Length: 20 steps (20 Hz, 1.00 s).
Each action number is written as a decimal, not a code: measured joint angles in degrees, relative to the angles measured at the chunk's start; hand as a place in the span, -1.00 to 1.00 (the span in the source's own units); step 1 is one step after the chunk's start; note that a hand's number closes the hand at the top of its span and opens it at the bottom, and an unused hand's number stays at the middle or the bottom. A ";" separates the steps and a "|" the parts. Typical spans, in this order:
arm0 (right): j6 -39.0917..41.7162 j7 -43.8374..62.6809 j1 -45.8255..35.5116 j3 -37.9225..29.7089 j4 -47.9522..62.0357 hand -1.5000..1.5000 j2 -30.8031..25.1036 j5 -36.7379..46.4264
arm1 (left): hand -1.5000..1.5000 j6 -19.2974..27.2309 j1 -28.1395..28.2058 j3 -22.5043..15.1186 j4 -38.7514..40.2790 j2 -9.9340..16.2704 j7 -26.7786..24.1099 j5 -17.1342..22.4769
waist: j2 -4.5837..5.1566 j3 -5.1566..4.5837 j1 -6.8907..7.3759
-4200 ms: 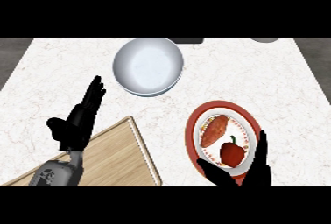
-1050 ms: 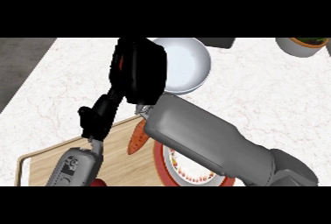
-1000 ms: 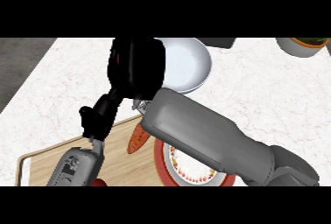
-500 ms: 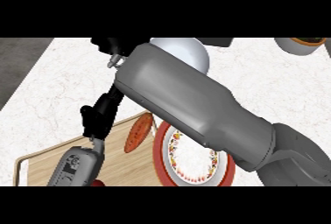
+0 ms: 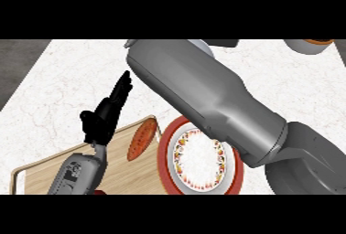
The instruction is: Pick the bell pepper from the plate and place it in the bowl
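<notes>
The right hand is hidden past its forearm, grip unknowable; the bowl lies beneath; left hand spread.

A wooden cutting board lies on the marble counter — an orange-red food piece on it.

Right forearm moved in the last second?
Yes. The right forearm has pushed further up-view past the plate, and now covers nearly all of the bowl.
</notes>
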 measured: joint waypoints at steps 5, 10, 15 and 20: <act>0.34 -1.55 1.41 1.58 5.49 1.00 -0.03 -0.88 | 0.00 0.33 0.06 0.49 -0.14 0.02 -0.08 -0.07 | 0.14 0.10 -0.88; -0.43 -2.97 4.25 2.50 9.12 1.00 -0.05 -1.49 | 0.00 0.93 0.49 0.41 -1.21 -0.03 0.71 -0.59 | 0.06 0.20 -1.55; -2.23 -4.91 8.36 2.89 11.92 1.00 -0.05 -2.13 | 0.00 0.91 0.63 1.02 -0.93 0.02 0.36 -0.42 | 0.18 0.26 -2.01; -4.67 -7.61 13.05 -0.23 11.92 -1.00 0.05 -6.14 | 0.00 0.82 1.46 1.50 -0.75 0.11 -0.52 -0.28 | 0.17 0.35 -2.56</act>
